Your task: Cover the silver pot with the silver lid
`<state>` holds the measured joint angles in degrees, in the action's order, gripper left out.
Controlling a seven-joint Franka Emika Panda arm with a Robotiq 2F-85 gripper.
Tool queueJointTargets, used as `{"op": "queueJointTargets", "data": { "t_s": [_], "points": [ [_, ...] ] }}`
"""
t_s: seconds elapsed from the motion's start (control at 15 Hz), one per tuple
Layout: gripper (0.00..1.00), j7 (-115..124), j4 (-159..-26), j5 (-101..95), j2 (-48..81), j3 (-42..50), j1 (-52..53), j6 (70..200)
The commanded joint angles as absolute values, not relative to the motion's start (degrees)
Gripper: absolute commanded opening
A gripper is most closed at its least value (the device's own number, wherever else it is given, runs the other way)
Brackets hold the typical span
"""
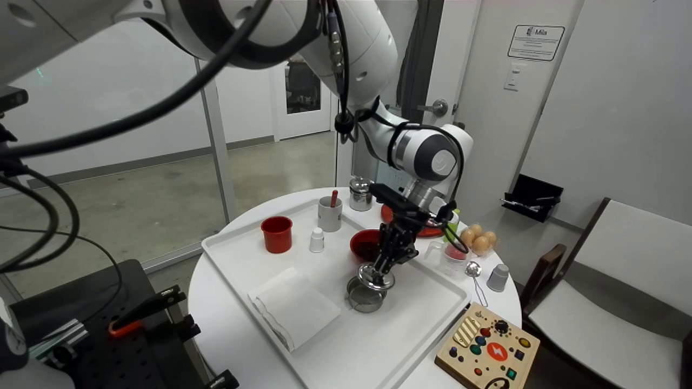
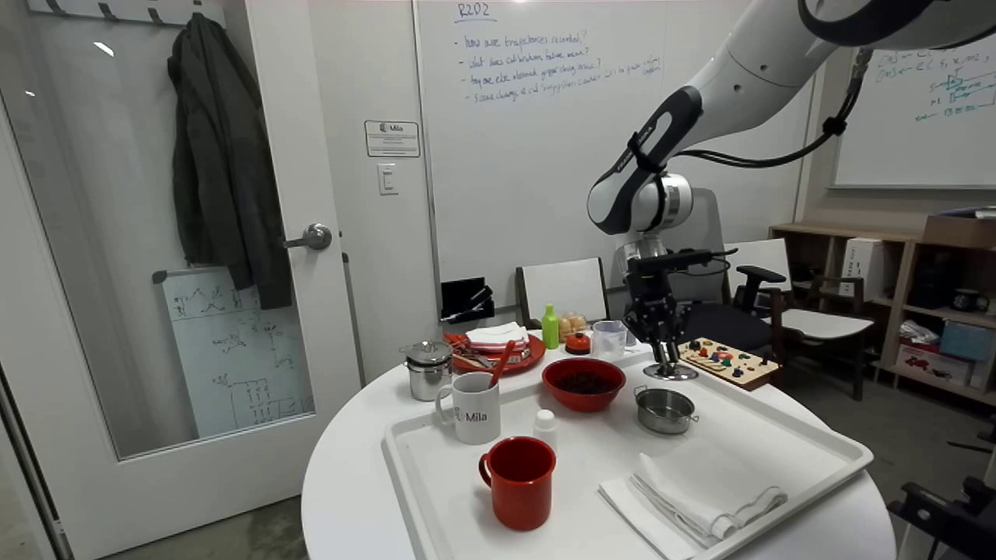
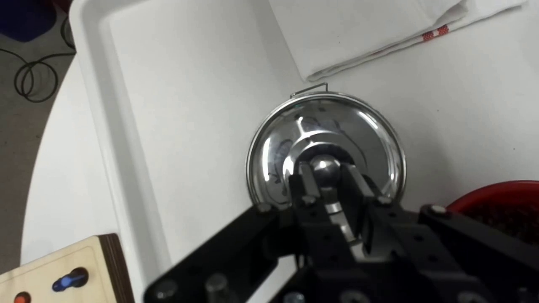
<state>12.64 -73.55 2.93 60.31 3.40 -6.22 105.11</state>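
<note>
The silver lid (image 1: pixel 372 276) is a shiny round disc with a ball knob. My gripper (image 1: pixel 381 270) is shut on this knob and holds the lid up in the air. The silver pot (image 1: pixel 366 301) stands on the tray, its dark inside partly visible below the lid. In an exterior view the lid (image 2: pixel 671 372) is above and behind the open pot (image 2: pixel 665 412), with a gap between them. In the wrist view the lid (image 3: pixel 332 122) hides nearly all of the pot; only a wire handle (image 3: pixel 309 89) shows. The fingers (image 3: pixel 324 170) flank the knob.
A red bowl (image 2: pixel 583 385) with dark contents stands close beside the pot. A folded white cloth (image 1: pixel 294 308) lies on the tray (image 1: pixel 416 359). A red mug (image 2: pixel 521 482), a white mug (image 2: pixel 476 408) and a small white bottle (image 2: pixel 545 428) stand farther along. A wooden button board (image 1: pixel 486 348) lies beyond the tray.
</note>
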Motion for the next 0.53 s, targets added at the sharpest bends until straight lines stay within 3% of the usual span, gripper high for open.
{"op": "queueJointTargets", "data": {
  "t_s": [0.0,0.47],
  "points": [
    [0.12,14.0,-76.4,3.6,59.5,4.2,-4.8,107.6],
    [0.12,16.8,-79.1,3.4,59.1,4.9,-3.4,111.6]
  ]
}}
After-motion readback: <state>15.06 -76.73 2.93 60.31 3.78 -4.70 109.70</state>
